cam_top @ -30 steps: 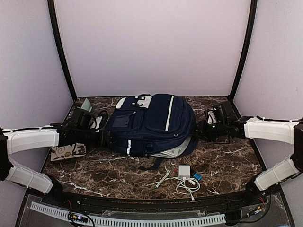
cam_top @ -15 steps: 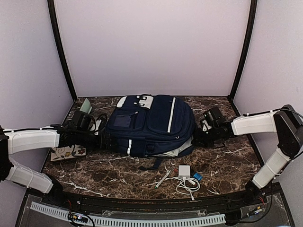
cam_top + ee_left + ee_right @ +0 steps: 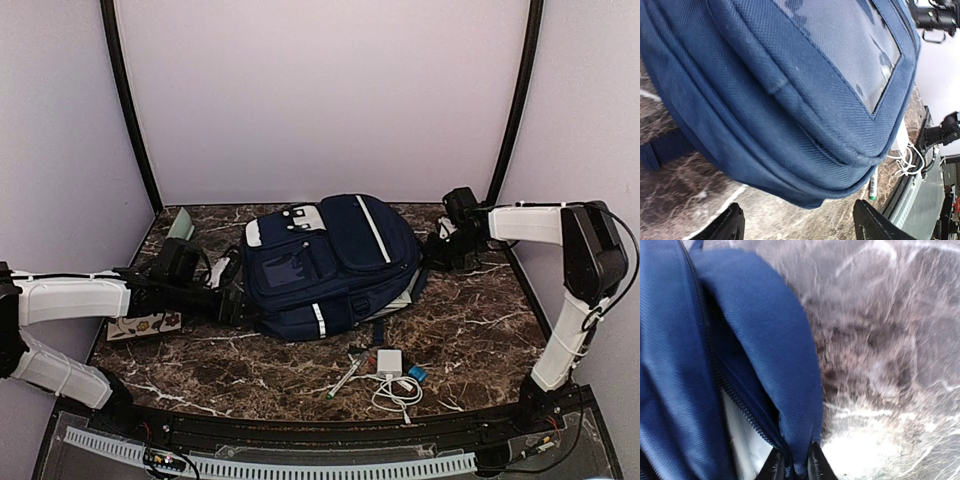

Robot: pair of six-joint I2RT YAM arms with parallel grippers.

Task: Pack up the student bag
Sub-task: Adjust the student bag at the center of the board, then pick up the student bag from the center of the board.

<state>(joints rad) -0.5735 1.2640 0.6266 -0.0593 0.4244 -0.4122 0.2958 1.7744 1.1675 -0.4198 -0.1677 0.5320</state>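
The navy student bag (image 3: 335, 262) lies on the marble table, front pockets up, white patches toward the far left. My right gripper (image 3: 436, 250) is at its far right edge. In the right wrist view it (image 3: 795, 466) is shut on a blue fabric flap (image 3: 775, 350) next to the open zipper, with pale lining showing. My left gripper (image 3: 238, 305) is at the bag's near left corner. In the left wrist view it (image 3: 800, 227) is open, with the bag's corner (image 3: 805, 150) just beyond the fingertips (image 3: 730, 225).
A white charger (image 3: 390, 361) with coiled cable, a pen (image 3: 345, 379) and a small blue item (image 3: 417, 374) lie near the front edge. A floral notebook (image 3: 145, 322) lies under my left arm. A pale green object (image 3: 181, 224) stands at the back left.
My right gripper has moved toward the back right, pulling the bag's edge with it. The bag has turned and shifted right. My left gripper stays at its near left corner.
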